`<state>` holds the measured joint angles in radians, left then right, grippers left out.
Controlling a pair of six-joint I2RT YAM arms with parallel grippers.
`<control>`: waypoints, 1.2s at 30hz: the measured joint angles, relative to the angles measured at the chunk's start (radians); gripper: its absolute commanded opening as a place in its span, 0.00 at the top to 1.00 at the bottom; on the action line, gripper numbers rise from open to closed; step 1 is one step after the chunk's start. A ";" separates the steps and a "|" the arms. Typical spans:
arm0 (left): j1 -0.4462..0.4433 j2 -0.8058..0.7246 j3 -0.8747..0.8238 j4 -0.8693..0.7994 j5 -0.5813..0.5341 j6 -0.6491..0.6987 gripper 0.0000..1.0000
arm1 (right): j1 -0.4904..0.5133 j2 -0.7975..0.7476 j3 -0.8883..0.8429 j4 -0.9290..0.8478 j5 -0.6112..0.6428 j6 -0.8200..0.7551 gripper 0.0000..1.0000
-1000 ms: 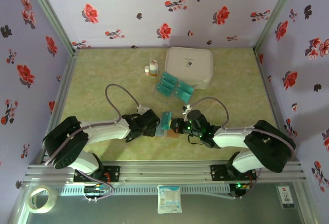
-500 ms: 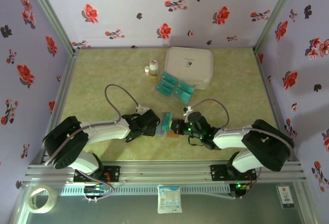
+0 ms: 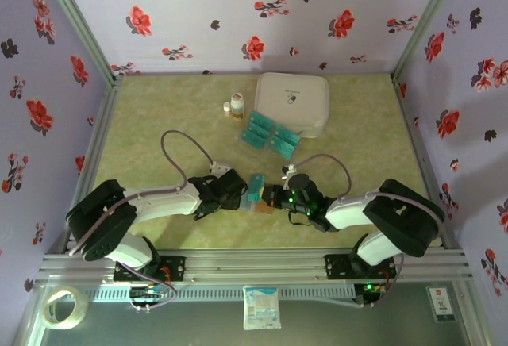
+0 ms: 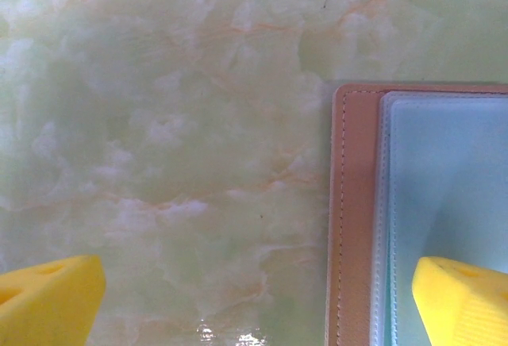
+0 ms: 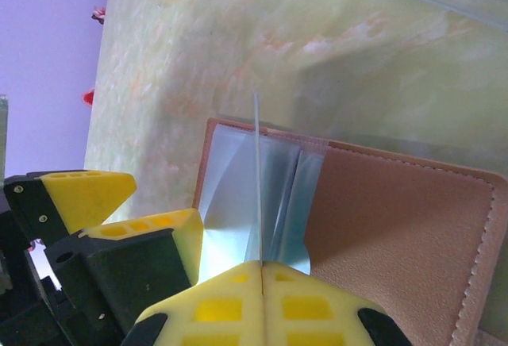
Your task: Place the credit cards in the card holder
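Holding the credit card (image 5: 257, 187) edge-on in the clenched right pincer (image 5: 262, 268), ease it straight into the open card holder (image 5: 397, 227) at the wrist view's lower right; the released left pincer (image 4: 254, 302) should steady its cover.

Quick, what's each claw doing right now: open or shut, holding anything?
Left gripper: open, gripping nothing, straddling the card holder edge.
Right gripper: shut, pinching a credit card edge-on over the card holder.
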<state>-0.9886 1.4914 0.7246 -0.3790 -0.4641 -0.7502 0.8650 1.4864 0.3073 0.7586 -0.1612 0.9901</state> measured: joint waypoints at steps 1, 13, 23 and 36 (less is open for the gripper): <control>0.000 0.000 0.000 0.000 0.000 0.000 0.00 | 0.000 0.003 -0.001 0.004 0.000 0.003 1.00; 0.000 -0.018 -0.002 -0.026 -0.008 0.000 0.00 | 0.004 0.008 -0.024 0.045 0.000 0.017 1.00; 0.000 -0.102 -0.011 0.005 0.020 0.034 0.00 | 0.004 -0.046 -0.034 -0.012 0.003 0.014 1.00; 0.000 -0.104 -0.113 0.237 0.190 0.069 0.00 | 0.005 -0.299 -0.034 -0.285 0.057 -0.041 1.00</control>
<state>-0.9882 1.3872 0.6121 -0.1425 -0.2745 -0.6811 0.8696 1.1873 0.2729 0.4732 -0.1040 0.9489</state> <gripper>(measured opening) 0.997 0.040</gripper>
